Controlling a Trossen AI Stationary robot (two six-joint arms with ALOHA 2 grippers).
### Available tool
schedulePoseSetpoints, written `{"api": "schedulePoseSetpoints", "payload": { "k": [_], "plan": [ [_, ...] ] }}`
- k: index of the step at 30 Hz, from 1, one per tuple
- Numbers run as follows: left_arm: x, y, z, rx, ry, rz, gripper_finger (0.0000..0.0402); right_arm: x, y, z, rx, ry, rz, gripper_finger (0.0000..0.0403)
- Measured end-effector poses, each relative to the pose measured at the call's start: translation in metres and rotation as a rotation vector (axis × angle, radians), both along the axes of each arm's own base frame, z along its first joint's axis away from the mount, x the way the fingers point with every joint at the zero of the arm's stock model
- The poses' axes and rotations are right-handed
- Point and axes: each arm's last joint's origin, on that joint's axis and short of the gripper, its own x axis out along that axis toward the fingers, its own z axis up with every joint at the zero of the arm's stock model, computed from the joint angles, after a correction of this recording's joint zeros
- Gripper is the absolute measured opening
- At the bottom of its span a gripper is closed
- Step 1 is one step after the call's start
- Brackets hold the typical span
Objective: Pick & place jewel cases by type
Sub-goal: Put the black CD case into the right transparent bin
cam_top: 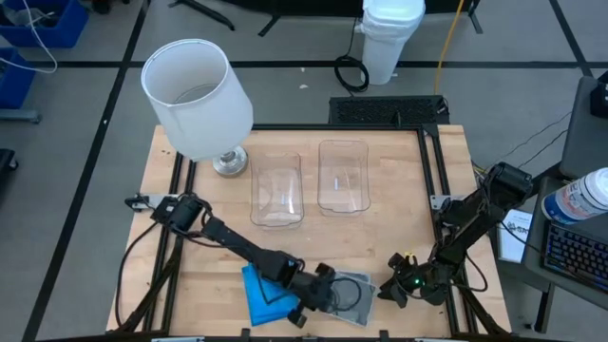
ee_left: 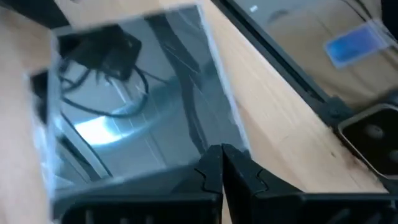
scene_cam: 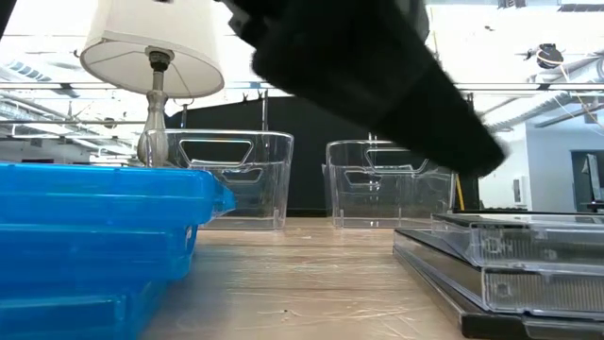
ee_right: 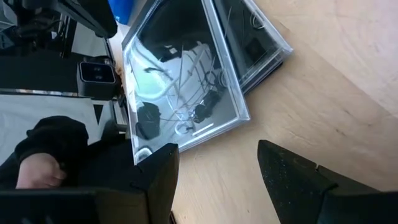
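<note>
The left gripper [cam_top: 334, 291] is closed tight, holding nothing, right over the grey jewel cases [cam_top: 351, 294] beside the blue jewel cases [cam_top: 261, 290], so I think it should open wide, then pinch one edge; the right gripper [cam_top: 397, 288] waits open nearby.

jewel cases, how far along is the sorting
Nothing looks sorted yet: both clear tubs stand empty at mid-table. The blue jewel cases and the smoky grey jewel cases sit stacked at the near edge. The left gripper is shut, over the grey stack's top case. The right gripper waits open beside that stack. All placing remains.
</note>
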Motion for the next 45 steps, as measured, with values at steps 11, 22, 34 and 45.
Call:
{"api": "schedulePoseSetpoints", "payload": {
  "k": [11, 22, 34, 45],
  "plan": [
    [-0.002, 0.010, -0.006, -0.010, 0.107, 0.068, 0.0009, 0.000, 0.000, 0.000, 0.004, -0.013, -0.014, 0.0208],
    [0.001, 0.012, -0.004, -0.031, 0.088, 0.063, 0.0004, 0.000, 0.008, 0.006, 0.090, -0.057, -0.008, 0.0208],
    [0.007, 0.027, -0.014, -0.079, 0.044, 0.073, 0.0009, 0.008, 0.028, 0.002, 0.069, -0.060, -0.019, 0.0208],
    [0.010, 0.028, -0.012, -0.076, 0.006, 0.067, 0.0005, 0.008, 0.030, -0.005, 0.087, -0.052, -0.077, 0.0208]
  ]
}}
